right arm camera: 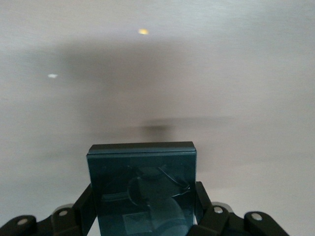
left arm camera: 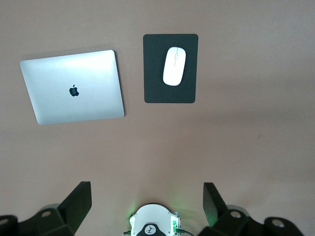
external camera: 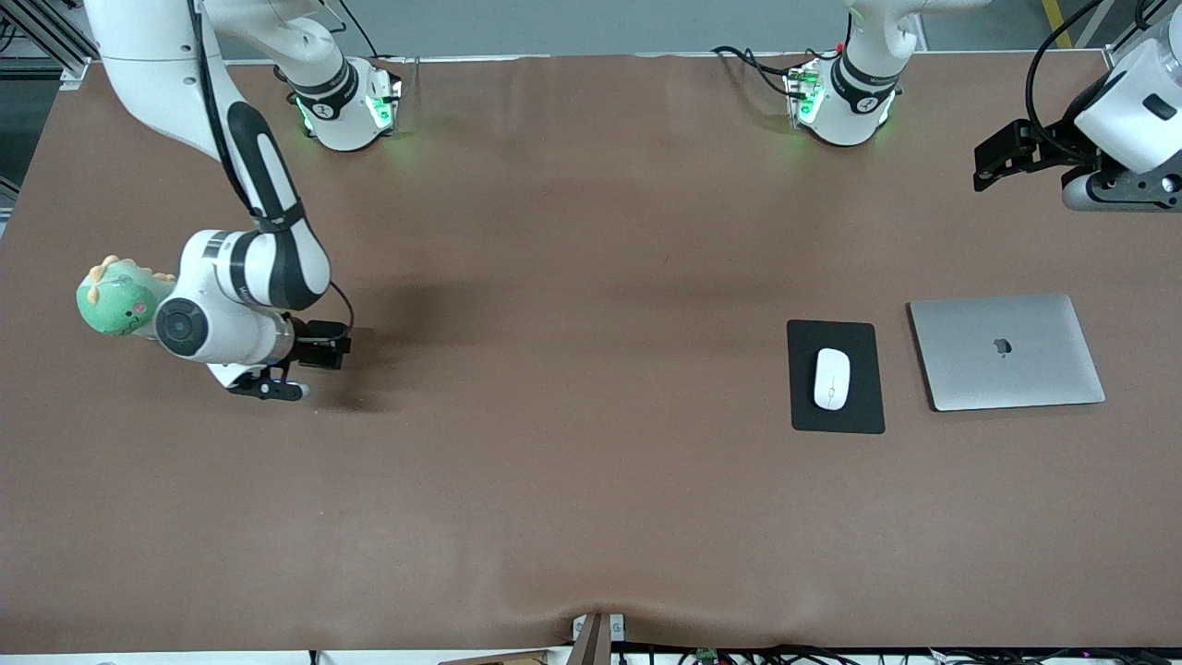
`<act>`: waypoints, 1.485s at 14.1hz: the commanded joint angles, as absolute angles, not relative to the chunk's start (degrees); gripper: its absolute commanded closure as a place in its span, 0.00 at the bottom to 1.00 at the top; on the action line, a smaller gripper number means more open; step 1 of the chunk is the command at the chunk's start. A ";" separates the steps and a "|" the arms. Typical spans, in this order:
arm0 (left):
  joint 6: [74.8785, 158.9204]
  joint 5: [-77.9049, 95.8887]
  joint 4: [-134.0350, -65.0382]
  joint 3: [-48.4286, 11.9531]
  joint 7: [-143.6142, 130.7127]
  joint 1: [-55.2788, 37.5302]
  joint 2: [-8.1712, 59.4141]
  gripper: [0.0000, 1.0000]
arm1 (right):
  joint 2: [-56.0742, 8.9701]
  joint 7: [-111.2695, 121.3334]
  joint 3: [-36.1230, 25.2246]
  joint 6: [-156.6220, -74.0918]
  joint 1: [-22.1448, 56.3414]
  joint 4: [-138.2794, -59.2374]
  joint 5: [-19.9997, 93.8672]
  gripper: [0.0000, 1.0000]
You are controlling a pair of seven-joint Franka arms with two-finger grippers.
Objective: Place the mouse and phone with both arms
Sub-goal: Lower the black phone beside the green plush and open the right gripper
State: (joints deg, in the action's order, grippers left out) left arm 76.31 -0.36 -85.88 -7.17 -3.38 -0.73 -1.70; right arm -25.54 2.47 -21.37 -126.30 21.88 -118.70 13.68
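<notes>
The white mouse (external camera: 831, 378) (left arm camera: 173, 66) lies on a black mouse pad (external camera: 861, 411) (left arm camera: 153, 91) toward the left arm's end of the table. The phone (right arm camera: 142, 167), a dark glossy slab, stands upright between the fingers of my right gripper (external camera: 266, 386) (right arm camera: 142, 199), which is shut on it low over the bare table at the right arm's end. My left gripper (external camera: 1117, 189) (left arm camera: 146, 200) hangs high over the left arm's end, open and empty, looking down on the mouse and the laptop.
A closed silver laptop (external camera: 1007, 351) (left arm camera: 74, 86) lies beside the mouse pad, closer to the left arm's end. A green plush toy (external camera: 115, 300) sits next to the right arm's wrist. Brown cloth covers the whole table (external camera: 572, 416).
</notes>
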 commanded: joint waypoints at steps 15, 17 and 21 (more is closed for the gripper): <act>80.60 -0.70 -89.47 -7.29 1.14 2.71 -2.20 0.00 | -22.94 16.70 -26.37 -141.59 19.43 -132.71 12.92 1.00; 80.68 -0.70 -89.56 -7.47 0.62 2.81 -1.67 0.00 | -23.29 16.70 -26.28 -141.59 18.81 -132.71 13.01 1.00; 81.74 -0.88 -89.38 -7.82 1.05 2.81 -0.88 0.00 | -23.29 16.35 -26.10 -140.89 19.25 -132.10 13.10 0.00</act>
State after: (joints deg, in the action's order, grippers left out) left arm 81.19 -0.89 -89.36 -7.36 -0.08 2.30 -0.77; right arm -24.53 15.97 -26.80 -140.92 19.98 -131.66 13.67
